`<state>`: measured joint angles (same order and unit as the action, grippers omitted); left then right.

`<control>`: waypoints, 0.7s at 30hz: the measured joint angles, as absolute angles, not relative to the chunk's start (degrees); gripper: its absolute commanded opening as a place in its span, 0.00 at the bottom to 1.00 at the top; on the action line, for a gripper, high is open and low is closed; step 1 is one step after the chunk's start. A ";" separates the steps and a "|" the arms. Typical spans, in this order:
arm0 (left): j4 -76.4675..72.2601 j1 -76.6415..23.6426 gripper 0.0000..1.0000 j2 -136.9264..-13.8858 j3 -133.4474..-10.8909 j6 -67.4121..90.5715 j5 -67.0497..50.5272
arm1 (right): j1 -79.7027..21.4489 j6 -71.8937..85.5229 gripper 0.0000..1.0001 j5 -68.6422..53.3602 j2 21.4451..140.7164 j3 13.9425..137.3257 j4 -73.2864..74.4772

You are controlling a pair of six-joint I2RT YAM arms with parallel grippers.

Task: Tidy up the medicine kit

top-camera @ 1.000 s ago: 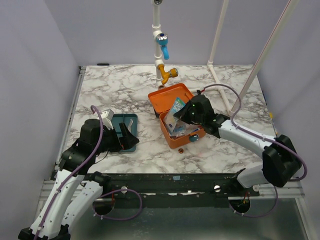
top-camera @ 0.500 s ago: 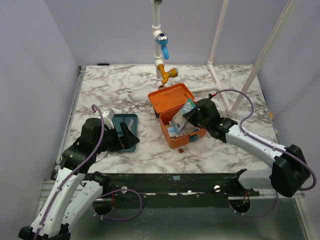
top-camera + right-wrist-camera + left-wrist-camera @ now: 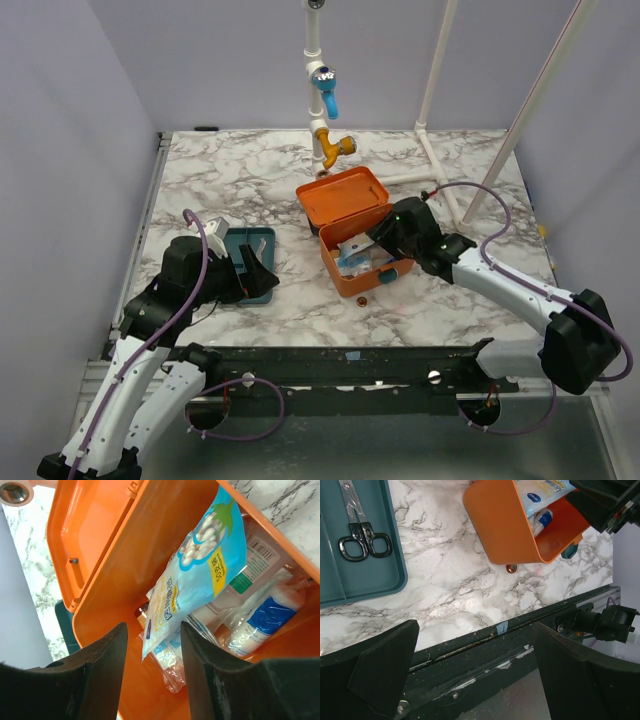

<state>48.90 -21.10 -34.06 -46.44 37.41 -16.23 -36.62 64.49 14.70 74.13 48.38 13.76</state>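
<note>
The medicine kit (image 3: 340, 200), an orange box with its lid swung open, stands mid-table and also shows in the left wrist view (image 3: 500, 525). My right gripper (image 3: 378, 240) hangs over the kit's right side, open (image 3: 152, 630). A light-blue packet (image 3: 200, 575) lies loose between and beyond its fingers, leaning on the inner wall (image 3: 115, 545). A white bottle with a blue label (image 3: 260, 622) and a white carton (image 3: 250, 570) lie beside it. My left gripper (image 3: 262, 275) stands wide open and empty (image 3: 474, 630) at the near edge of the teal tray (image 3: 250, 240).
Black scissors (image 3: 357, 530) lie in the teal tray (image 3: 365, 580). A small brown disc (image 3: 363, 298) sits on the marble in front of the kit. A white pipe with blue and yellow valves (image 3: 322, 90) stands behind the kit, and white rods (image 3: 440, 70) slant at back right.
My right gripper has opened and let go of the blue packet, which has sunk from upright above the kit down into it. The left arm has not moved.
</note>
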 measured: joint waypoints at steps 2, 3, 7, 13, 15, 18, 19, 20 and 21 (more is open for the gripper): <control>48.90 -21.08 0.98 -34.06 -46.44 37.41 -16.32 | -36.62 63.33 0.50 15.03 74.13 50.06 16.12; 48.86 -21.08 0.98 -34.06 -46.44 37.41 -16.34 | -36.62 62.67 0.48 15.25 74.00 51.03 17.08; 48.42 -21.06 0.98 -34.06 -46.37 37.41 -16.60 | -36.62 59.18 0.37 15.42 71.94 53.49 19.16; 47.57 -21.06 0.99 -34.09 -46.35 37.45 -16.82 | -36.62 53.60 0.14 15.40 72.01 58.85 20.69; 47.53 -21.06 0.98 -34.09 -46.35 37.47 -16.97 | -36.62 51.68 0.02 15.33 74.00 60.64 20.73; 47.55 -21.06 0.98 -34.04 -46.35 37.47 -16.97 | -36.62 48.60 0.01 15.27 79.31 63.81 21.67; 47.59 -21.06 0.98 -33.95 -46.35 37.47 -16.97 | -36.62 47.62 0.01 15.31 81.65 64.88 22.37; 47.62 -21.06 0.98 -33.87 -46.35 37.47 -16.97 | -36.62 46.70 0.01 15.33 83.15 65.30 22.65; 47.66 -21.06 0.99 -33.65 -46.33 37.47 -16.97 | -36.62 45.71 0.01 15.40 84.73 65.54 23.09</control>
<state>47.66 -21.06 -33.65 -46.33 37.47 -16.97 -36.62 45.71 15.40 84.73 65.54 23.09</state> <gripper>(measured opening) 0.985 0.009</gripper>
